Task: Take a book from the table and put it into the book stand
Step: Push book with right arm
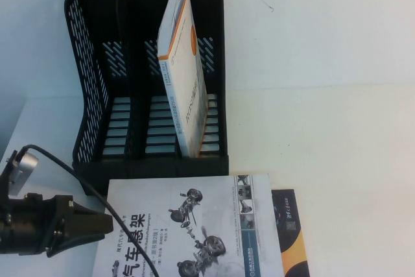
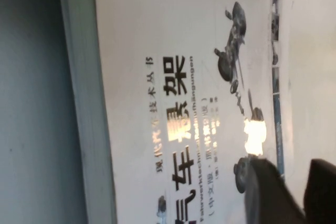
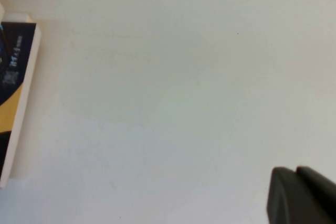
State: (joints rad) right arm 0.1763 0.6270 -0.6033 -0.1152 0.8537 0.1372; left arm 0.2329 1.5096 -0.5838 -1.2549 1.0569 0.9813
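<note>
Approaching to grasp: left gripper [image 1: 107, 225], jaws together, meets the left edge of the book [image 1: 194, 225] lying flat at the table [image 1: 337, 128] near edge; the book stand [image 1: 149, 69] sits behind; right gripper [image 3: 302, 195], jaw state indiscernible, hovers over bare table; next, jaws must part
</note>
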